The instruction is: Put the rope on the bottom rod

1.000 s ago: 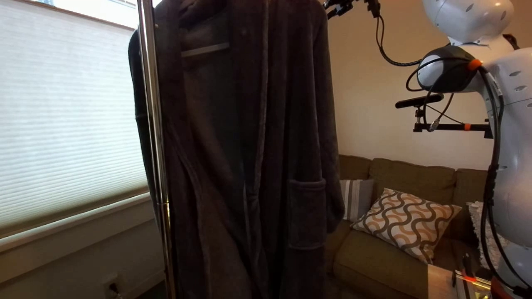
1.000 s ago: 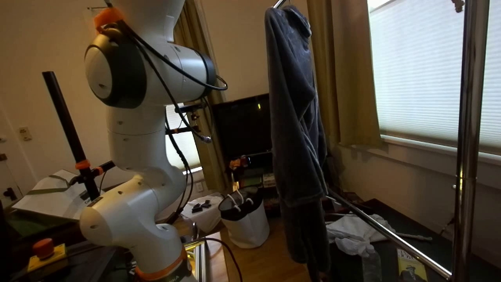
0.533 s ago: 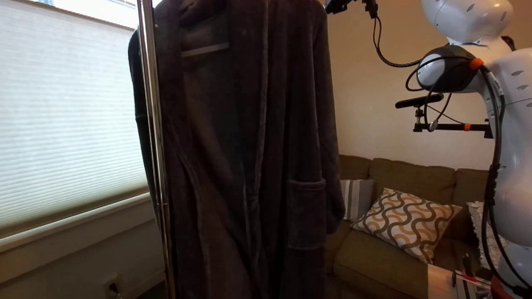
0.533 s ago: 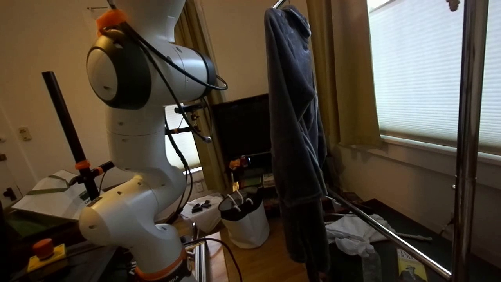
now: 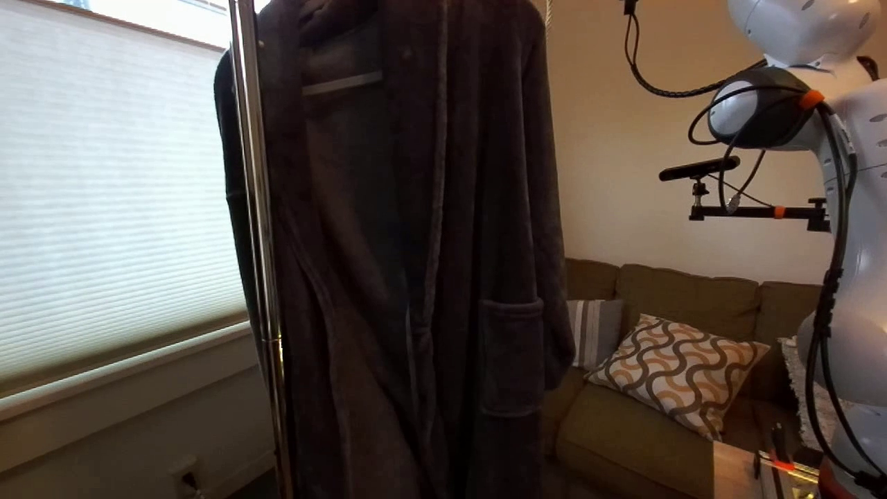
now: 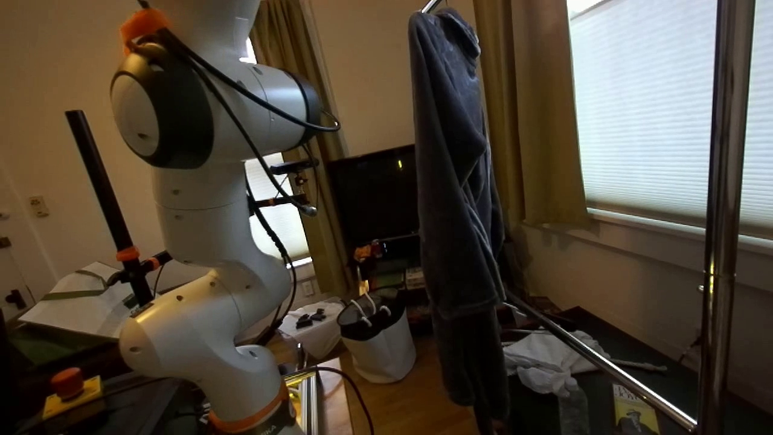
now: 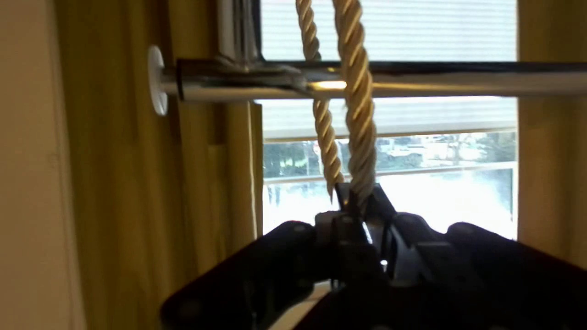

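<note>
A twisted beige rope fills the middle of the wrist view. My gripper, coming in from the lower edge, is shut on the front strand right at the fingertips. A second strand runs behind; where it meets the gripper is hard to make out. Between the two strands crosses a chrome rod; whether this is the bottom rod I cannot tell. A short piece of the rope shows beside the robe's shoulder in an exterior view. The gripper itself lies beyond the top of both exterior views.
A dark grey bathrobe hangs on the rack beside the chrome upright. Another chrome rod runs low over dark boards with white cloth and a book. A sofa stands behind.
The arm has drawn back, away from the rack. The gripper has left the exterior view's top edge, where rope now shows. The dangling brown end near the upright has gone out of sight.
</note>
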Robot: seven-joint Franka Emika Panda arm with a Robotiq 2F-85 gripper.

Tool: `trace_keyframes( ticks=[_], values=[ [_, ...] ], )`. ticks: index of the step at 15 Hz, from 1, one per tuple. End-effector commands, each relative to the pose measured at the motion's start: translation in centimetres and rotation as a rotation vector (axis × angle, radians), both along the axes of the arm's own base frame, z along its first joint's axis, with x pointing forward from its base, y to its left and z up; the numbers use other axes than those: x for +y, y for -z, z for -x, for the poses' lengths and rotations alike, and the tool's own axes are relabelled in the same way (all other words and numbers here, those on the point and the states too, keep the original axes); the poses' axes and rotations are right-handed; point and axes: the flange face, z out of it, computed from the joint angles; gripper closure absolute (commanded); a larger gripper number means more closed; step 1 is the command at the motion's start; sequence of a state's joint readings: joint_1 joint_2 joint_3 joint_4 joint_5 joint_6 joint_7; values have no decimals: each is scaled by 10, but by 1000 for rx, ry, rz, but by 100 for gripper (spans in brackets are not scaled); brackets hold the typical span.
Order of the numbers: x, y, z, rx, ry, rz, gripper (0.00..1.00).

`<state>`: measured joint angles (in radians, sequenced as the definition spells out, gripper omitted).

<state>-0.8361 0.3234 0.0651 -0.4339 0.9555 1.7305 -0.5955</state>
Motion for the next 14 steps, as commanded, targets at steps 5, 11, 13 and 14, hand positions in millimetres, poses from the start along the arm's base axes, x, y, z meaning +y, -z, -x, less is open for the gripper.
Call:
trace_keyframes(
  ticks=[5, 11, 13, 14],
  values=[
    [-29, -3, 105, -53, -337, 33, 97],
    [-14, 55, 94, 333, -472, 77, 97],
    [-16, 71, 78, 435, -426, 115, 97],
    [-15, 79, 70, 486, -410, 132, 96]
  ],
)
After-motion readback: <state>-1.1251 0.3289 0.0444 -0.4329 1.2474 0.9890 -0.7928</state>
